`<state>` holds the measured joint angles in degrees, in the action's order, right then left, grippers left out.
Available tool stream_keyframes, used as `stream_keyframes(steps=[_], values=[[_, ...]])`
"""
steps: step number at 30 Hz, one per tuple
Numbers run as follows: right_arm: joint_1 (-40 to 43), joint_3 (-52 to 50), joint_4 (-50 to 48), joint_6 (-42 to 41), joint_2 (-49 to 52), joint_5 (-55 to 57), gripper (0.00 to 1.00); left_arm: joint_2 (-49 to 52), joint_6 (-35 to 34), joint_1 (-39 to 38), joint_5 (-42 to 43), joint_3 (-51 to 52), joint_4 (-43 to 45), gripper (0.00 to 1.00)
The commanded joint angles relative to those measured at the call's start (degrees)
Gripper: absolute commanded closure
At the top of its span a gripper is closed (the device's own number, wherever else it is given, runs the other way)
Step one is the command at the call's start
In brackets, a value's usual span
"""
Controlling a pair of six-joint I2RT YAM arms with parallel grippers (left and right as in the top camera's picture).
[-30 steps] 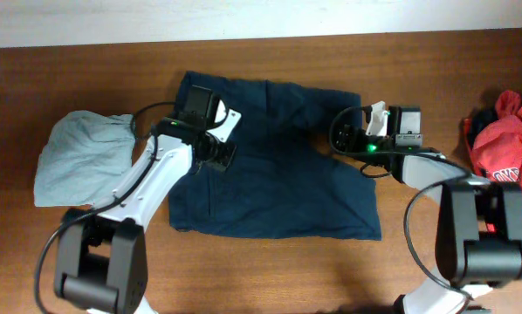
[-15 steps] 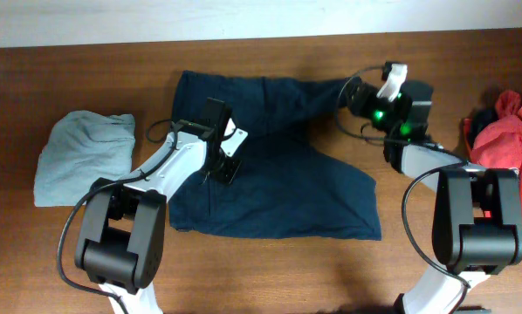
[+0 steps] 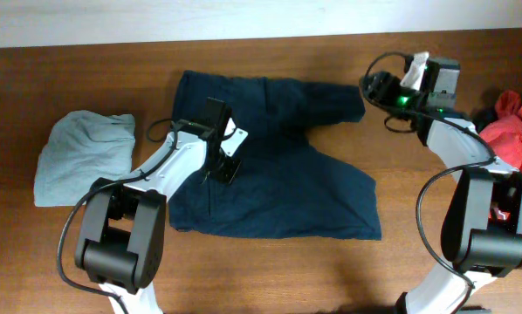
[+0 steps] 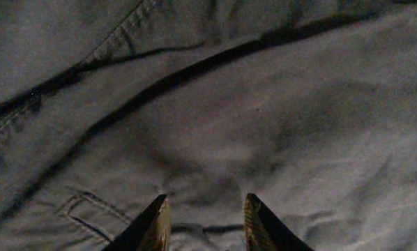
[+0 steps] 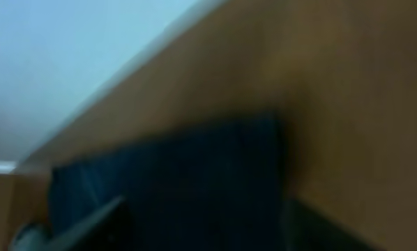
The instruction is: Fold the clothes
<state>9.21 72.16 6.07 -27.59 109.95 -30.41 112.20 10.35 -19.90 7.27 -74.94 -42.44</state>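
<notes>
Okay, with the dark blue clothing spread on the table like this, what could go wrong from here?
1. The left claw rests open on the navy blue cloth garment, pinning rather than gripping; a pull might drag the whole piece.
2. The right claw sits by the garment's upper corner, its view blurred, so its hold is uncertain; the corner may slip.
3. The red fabric pile lies beside the right arm and could snag.

Item, heavily blurred: dark blue garment [image 5: 194, 174] on brown table [image 5: 341, 97], filling lower centre; pale wall [image 5: 62, 56] at upper left beyond table edge; right pincer [image 5: 207, 206], fingers [image 5: 90, 226] dim near both lower corners, set wide apart
</notes>
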Motion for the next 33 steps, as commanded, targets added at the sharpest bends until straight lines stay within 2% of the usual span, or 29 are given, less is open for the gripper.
stream_keyframes(steps=[1, 5, 9, 12, 16, 19, 23, 24, 26, 29, 33], values=[[-0.31, 0.61, 5.51, 5.05, 0.04, -2.27, 0.27, 0.22, 1.07, 0.09, 0.24, -5.73, -1.99, 0.66], [-0.17, 0.61, 8.87, 12.5, -0.17, -8.96, 0.25, -1.6, 0.66, 0.5, -3.87, -15.54, -6.95, 0.6], [-0.2, 0.61, 12.28, 15.63, -0.87, -11.85, 0.24, -2.73, 0.66, 2.29, -11.61, -22.47, -8.15, 0.4], [-0.2, 0.61, 16.41, 18.95, -2.05, -12.85, 0.23, -2.69, 0.68, 5.6, -12.44, -23.56, -5.07, 0.29], [-0.28, 0.61, 23.45, 25.24, -5.6, -12.87, 0.22, -1.05, 0.74, 11.91, -2.6, -23.56, -1.68, 0.28], [-0.61, 0.61, 26.62, 25.75, -7.34, -12.66, 0.23, 0.7, 0.96, 14.62, 4.83, -23.58, -0.61, 0.28], [-2.95, 0.59, 31.65, 21.11, -7.56, -10.99, 0.39, 4.31, 0.96, 15.02, 6.93, -23.56, -0.24, 0.28], [-3.93, 0.59, 33.09, 19.32, -7.54, -8.44, 0.4, 5.53, 0.96, 14.78, 6.93, -23.56, -0.35, 0.28], [-6.43, 0.63, 33.51, 17.42, -7.58, -1.42, 0.33, 8.17, 0.94, 14.01, 6.95, -23.58, -1.29, 0.3], [-7.78, 1.09, 30.91, 17.44, -7.58, 0.5, 0.24, 9.81, 0.94, 13.2, 6.95, -23.56, -2.8, 0.33], [-7.74, 2.25, 28.85, 17.35, -7.58, 2.6, 0.22, 10.16, 0.94, 12.13, 6.93, -23.56, -5.33, 0.33]])
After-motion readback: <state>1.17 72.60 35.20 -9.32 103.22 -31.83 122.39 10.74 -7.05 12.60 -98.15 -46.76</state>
